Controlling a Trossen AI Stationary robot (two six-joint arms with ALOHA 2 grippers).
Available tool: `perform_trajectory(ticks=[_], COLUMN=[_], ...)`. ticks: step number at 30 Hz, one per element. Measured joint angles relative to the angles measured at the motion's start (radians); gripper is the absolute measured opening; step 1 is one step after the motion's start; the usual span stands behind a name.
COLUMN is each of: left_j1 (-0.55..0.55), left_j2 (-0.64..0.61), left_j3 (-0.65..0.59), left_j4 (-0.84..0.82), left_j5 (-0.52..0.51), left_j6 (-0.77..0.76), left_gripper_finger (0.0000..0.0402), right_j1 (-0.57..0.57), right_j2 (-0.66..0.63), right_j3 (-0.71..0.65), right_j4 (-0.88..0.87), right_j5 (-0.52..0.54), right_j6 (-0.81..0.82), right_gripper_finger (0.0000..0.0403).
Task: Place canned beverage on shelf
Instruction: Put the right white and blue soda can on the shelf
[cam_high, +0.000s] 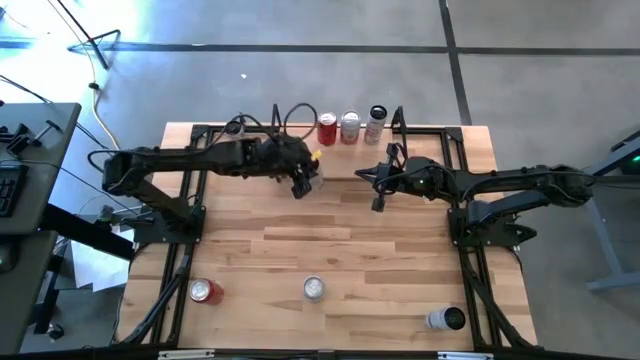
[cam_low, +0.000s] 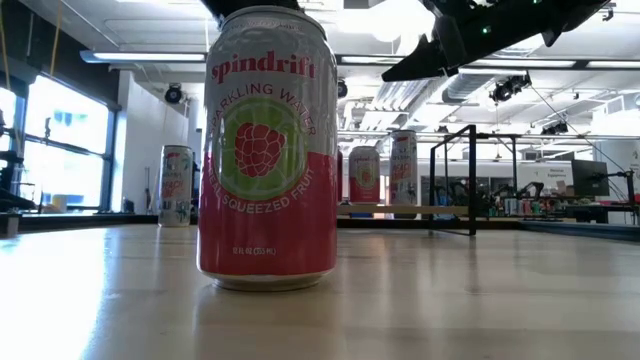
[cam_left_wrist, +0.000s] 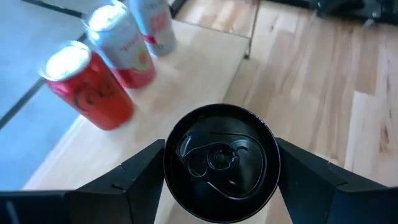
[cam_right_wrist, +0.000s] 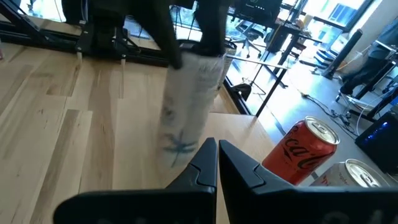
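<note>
Black-topped, the can (cam_left_wrist: 221, 162) sits clamped between the left gripper (cam_high: 305, 185) fingers, held just beside the shelf (cam_high: 395, 152) at the far edge of the bench (cam_high: 340, 240), not yet set down. Three cans already stand on the shelf: red (cam_high: 327, 128), pink-and-silver (cam_high: 349, 127), pale (cam_high: 375, 124). Three more wait along the near edge. The right gripper (cam_high: 378, 190), fingers closed and empty, hovers close by.

Three cans (cam_high: 350, 127) are lined on the shelf (cam_high: 300, 141); another can (cam_high: 314, 181) is held just before it.
</note>
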Motion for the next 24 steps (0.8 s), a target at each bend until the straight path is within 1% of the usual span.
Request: perform_trajectory(ticks=[5,8,15,21,24], left_j1=[0.08,0.139,0.276,0.361,0.396], left_j2=[-0.017,-0.017,-0.017,-0.005,0.021], left_j3=[0.002,0.002,0.002,0.004,0.042], left_j4=[-0.01,-0.026,-0.006,-0.001,-0.021], left_j5=[0.012,0.059,0.157,0.184,0.21], left_j6=[0.038,0.074,0.147,0.213,0.227], left_gripper_finger=[0.0246,0.0246,0.0245,0.0245,0.0245], right_j1=[0.0,0.0,0.0,0.0,0.0], right_j2=[0.0,0.0,0.0,0.0,0.0], right_j3=[0.0,0.0,0.0,0.0,0.0], right_j4=[-0.002,-0.002,-0.002,-0.002,-0.002], right_j5=[0.0,0.0,0.0,0.0,0.0], right_j6=[0.0,0.0,0.0,0.0,0.0], right_gripper_finger=[0.0,0.0,0.0,0.0,0.0])
